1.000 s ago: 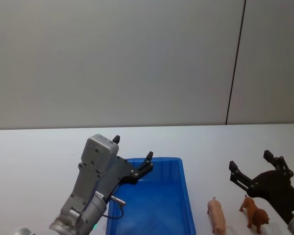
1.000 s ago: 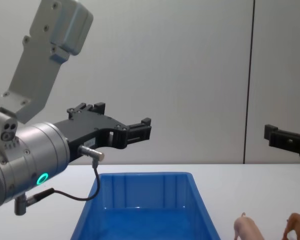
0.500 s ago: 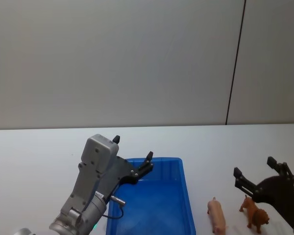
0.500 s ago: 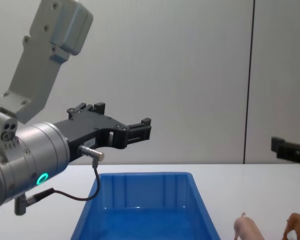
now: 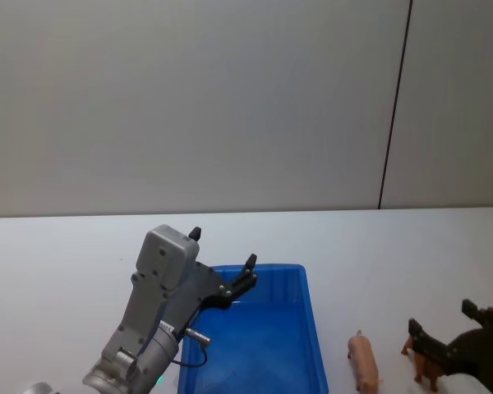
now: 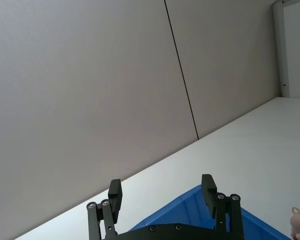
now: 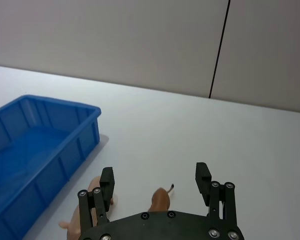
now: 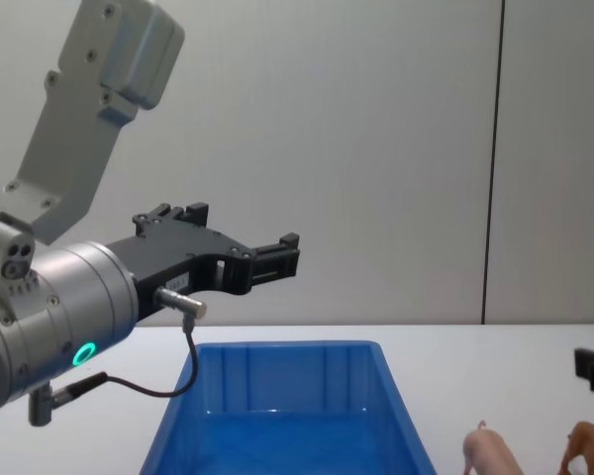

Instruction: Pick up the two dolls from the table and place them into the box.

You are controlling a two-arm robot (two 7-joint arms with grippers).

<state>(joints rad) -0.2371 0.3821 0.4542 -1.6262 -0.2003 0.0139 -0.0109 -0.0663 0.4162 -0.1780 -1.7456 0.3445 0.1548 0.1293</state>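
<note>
The blue box (image 5: 263,268) stands on the white table (image 5: 66,263) in front of me. To its right lie the two dolls: the pale pink pig (image 5: 363,362) and, farther right, the reddish-brown animal (image 5: 425,368). My right gripper (image 5: 440,315) is open just over the brown doll, partly covering it. In the right wrist view the brown doll (image 7: 160,200) sits between the open fingers of that gripper (image 7: 154,172), and the pig (image 7: 92,197) lies by one finger. My left gripper (image 5: 223,246) hangs open and empty above the box's left side.
A plain grey wall with a dark vertical seam (image 5: 394,107) rises behind the table. White tabletop stretches left of the box and beyond it. In the chest view the box rim (image 8: 287,346) is below my left gripper (image 8: 240,230).
My right gripper has dropped lower, down onto the brown doll, staying open. The left arm, the box and both dolls have not moved.
</note>
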